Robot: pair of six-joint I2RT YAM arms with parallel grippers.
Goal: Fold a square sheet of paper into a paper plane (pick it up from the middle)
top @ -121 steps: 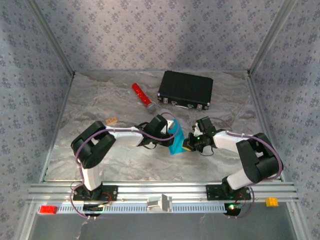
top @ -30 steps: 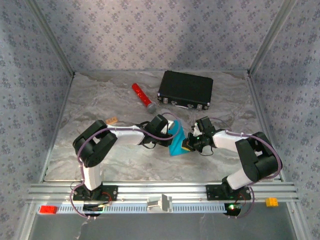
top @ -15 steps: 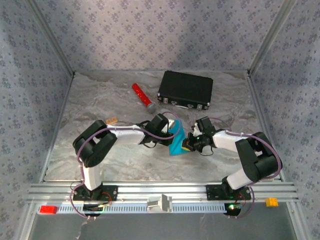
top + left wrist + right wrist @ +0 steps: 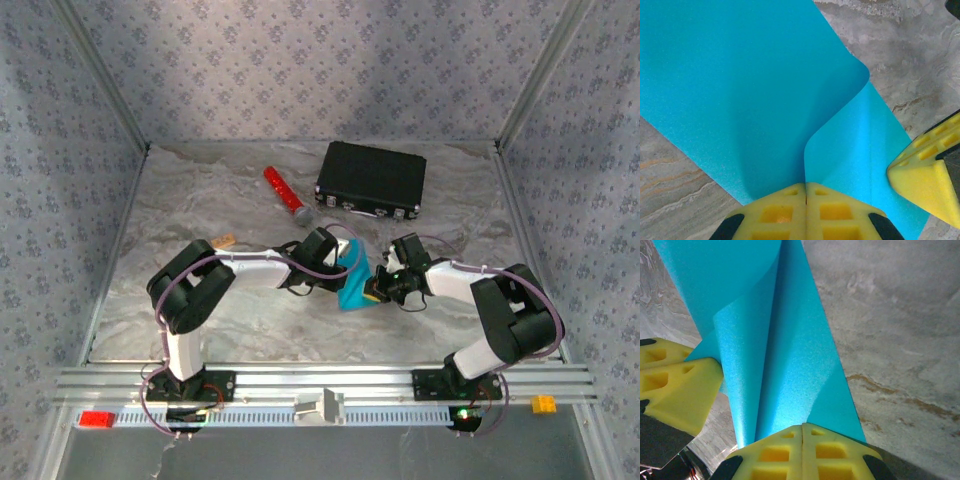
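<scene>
Table: I see a grey marbled table (image 4: 190, 300) inside patterned walls, with both arms reaching in toward its middle.
Black case: the black case (image 4: 371, 180) lies shut at the far side, right of centre, well apart from both grippers.
Red cylinder: the red cylinder (image 4: 285, 194) lies slanted just left of the case, its grey end toward the arms. It is apart from the case and from the paper.
Small tan block: a small tan block (image 4: 224, 241) sits on the table to the left, near the left arm's forearm.
Rail: a red block (image 4: 97, 419) lies at the left end of the near rail and an orange block (image 4: 543, 403) at the right end.
Sheet of paper: the sheet of paper (image 4: 352, 285) is near the middle of the table, between the two grippers. It curls over on itself in a soft roll rather than lying flat.
Left gripper: the left gripper (image 4: 806, 187) has its yellow pads pressed together, and a fold of the sheet runs into the seam between them.
Right gripper: the right gripper (image 4: 802, 430) is likewise closed, pinching the sheet's near edge. The two grippers sit just beside each other.
Writing: I cannot read any from these views.
</scene>
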